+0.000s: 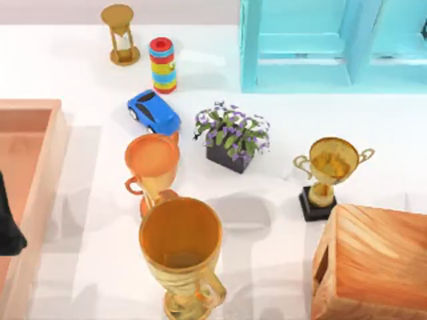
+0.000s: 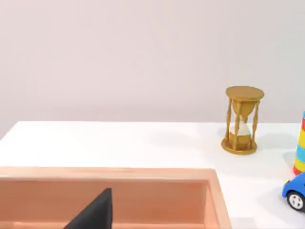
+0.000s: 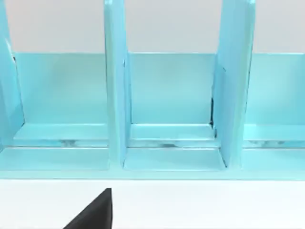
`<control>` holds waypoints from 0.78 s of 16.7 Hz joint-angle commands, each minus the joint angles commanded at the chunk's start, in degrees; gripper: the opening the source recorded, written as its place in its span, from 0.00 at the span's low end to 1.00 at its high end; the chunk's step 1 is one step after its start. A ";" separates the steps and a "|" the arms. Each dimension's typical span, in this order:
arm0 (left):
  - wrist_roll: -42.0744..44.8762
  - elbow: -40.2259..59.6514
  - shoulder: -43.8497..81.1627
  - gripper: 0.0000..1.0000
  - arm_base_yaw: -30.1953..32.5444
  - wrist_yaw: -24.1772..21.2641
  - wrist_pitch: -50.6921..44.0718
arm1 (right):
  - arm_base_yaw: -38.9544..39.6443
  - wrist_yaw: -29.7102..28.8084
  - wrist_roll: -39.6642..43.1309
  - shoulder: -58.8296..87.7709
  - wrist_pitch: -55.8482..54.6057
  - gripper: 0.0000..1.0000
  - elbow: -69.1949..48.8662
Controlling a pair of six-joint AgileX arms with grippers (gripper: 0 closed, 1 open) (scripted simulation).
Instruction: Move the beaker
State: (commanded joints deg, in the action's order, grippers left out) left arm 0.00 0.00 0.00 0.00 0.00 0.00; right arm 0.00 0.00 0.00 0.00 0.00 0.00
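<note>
Standing upright left of the desk's (image 1: 267, 220) middle, the orange beaker (image 1: 152, 159) has its handle turned to the left. It sits between the blue toy car (image 1: 153, 112) behind it and the big gold trophy (image 1: 181, 257) in front, with the potted flowers (image 1: 232, 137) to its right.

From above, a smaller gold trophy (image 1: 328, 175) stands right of the flowers, next to a wooden box (image 1: 373, 267) at the near right corner. The left hand (image 1: 8, 230) is a dark shape at the left edge, over the peach tray (image 1: 33, 167), well apart from the beaker.

The left wrist view looks across the tray's far wall (image 2: 143, 174) to the hourglass (image 2: 243, 120), the edge of the coloured ring stack (image 2: 300, 148) and the car's front wheel. The right wrist view faces the cyan shelf's (image 3: 171, 95) open compartments, with a dark wedge of the right hand (image 3: 95, 214) above bare desk. I cannot tell whether either hand is released or clenched; neither touches anything.
</note>
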 joint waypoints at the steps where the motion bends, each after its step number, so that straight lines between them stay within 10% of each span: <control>1: 0.00 0.00 0.00 1.00 0.00 0.00 0.00 | 0.00 0.00 0.00 0.00 0.00 1.00 0.00; 13: 0.00 0.00 0.00 1.00 0.00 0.00 0.00 | -1.78 -0.05 1.50 30.73 24.39 1.00 -25.03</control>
State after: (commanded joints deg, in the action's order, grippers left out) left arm 0.00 0.00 0.00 0.00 0.00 0.00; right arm -1.78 -0.05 1.50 30.73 24.39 -25.03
